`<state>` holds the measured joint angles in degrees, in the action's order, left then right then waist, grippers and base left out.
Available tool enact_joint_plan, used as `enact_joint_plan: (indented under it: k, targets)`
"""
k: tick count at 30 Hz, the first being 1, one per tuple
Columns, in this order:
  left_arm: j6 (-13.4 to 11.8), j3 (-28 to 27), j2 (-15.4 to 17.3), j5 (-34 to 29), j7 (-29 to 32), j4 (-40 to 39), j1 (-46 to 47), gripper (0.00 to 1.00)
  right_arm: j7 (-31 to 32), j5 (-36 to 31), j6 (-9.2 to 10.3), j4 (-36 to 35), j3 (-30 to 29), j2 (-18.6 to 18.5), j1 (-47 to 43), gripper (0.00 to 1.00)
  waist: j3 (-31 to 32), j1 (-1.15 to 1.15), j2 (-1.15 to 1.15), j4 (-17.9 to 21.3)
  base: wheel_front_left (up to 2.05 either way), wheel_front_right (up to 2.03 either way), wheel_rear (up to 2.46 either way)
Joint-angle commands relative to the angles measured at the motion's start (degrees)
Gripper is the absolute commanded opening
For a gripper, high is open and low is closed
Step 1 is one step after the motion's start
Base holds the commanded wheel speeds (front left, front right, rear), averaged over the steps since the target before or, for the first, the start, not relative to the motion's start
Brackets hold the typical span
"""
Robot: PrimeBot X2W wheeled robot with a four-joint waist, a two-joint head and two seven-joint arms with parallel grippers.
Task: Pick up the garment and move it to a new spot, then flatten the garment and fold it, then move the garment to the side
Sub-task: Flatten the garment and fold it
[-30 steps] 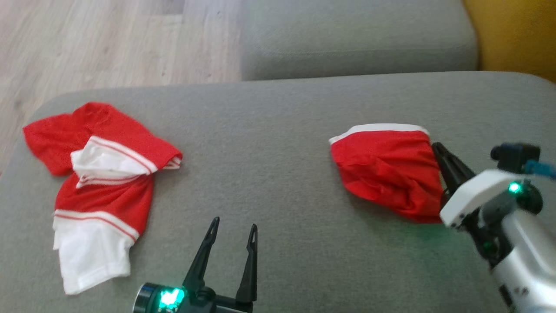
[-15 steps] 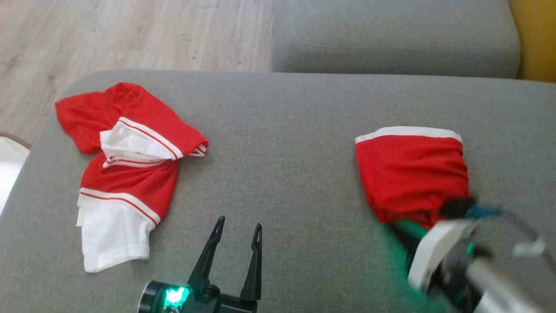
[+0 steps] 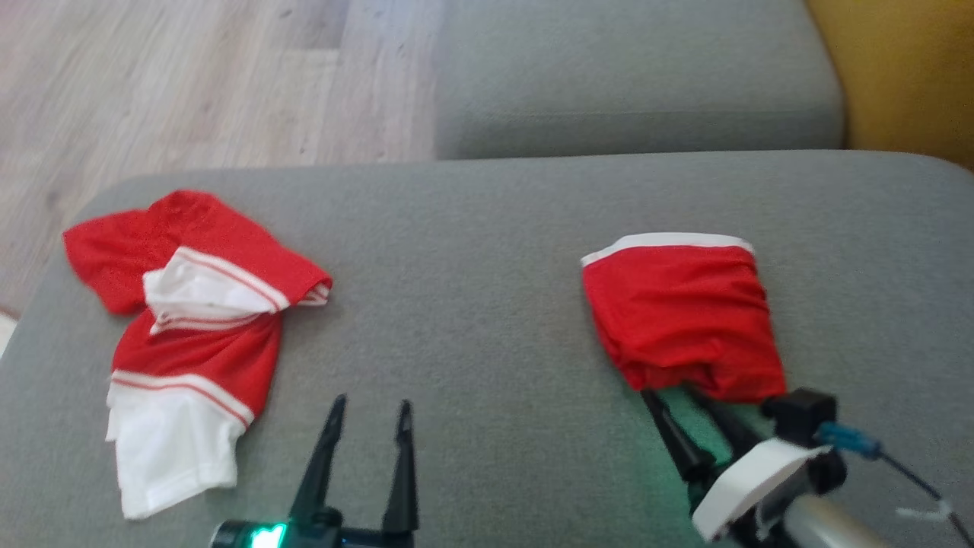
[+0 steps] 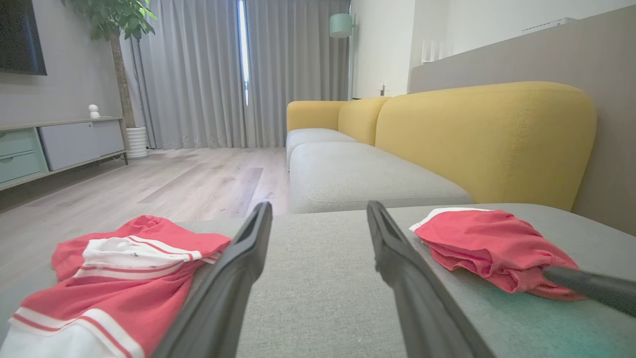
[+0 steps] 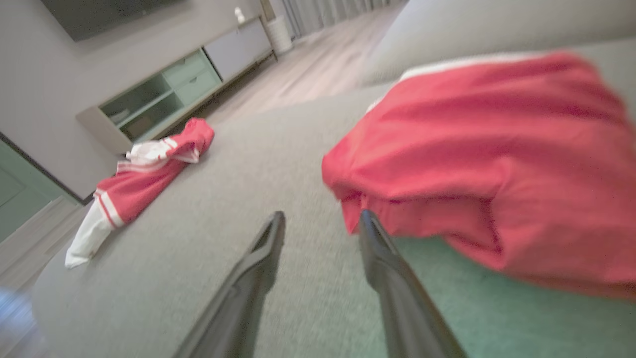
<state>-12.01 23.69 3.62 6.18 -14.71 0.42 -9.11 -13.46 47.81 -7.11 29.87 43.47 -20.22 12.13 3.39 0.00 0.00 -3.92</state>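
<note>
Spread gripper (image 5: 322, 215) beside red garment (image 5: 472, 149)

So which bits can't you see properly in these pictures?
- Folded red garment: right wrist view, blurred, cut off by the right edge.
- Red-and-white garment: left wrist view, partly behind the left gripper, cut by the bottom edge.
- Right gripper: head view, wrist cut off below.

Grey sofa seat cushion (image 3: 487, 251), two garments on it.
Left end: red-and-white jersey (image 3: 198, 320), crumpled, red fold across a white panel, white hem toward the near edge. Right side: red shorts (image 3: 681, 316), folded into a compact bundle, white waistband on the far side. The two lie well apart, bare grey fabric between.
</note>
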Motion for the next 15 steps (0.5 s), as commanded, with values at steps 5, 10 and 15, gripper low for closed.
enact_joint_plan:
  k: [5, 10, 15]
  targets:
    - [0.14, -5.54, -0.74, 1.1, -0.29, -2.32, -0.18, 1.0, -1.5, -13.52, -0.37, -10.32, -13.97, 0.39, -4.25, 1.0, 3.14, 0.0, 0.0, 2.72, 0.0, 0.0, 0.0]
    - [-0.34, -9.74, -0.74, 1.92, -0.29, -1.23, -2.59, 1.0, -1.52, -29.89, -0.37, -19.19, -25.54, 5.62, -14.82, 1.0, 5.19, 0.0, 0.0, 3.82, 0.0, 0.0, 0.0]
    - [-0.28, -12.66, -0.74, 0.55, -0.29, 0.96, -4.34, 1.0, -1.52, -35.11, -0.37, -20.65, -29.82, 10.22, -20.46, 1.0, 6.01, 0.0, 0.0, 4.41, 0.0, 0.0, 0.0]
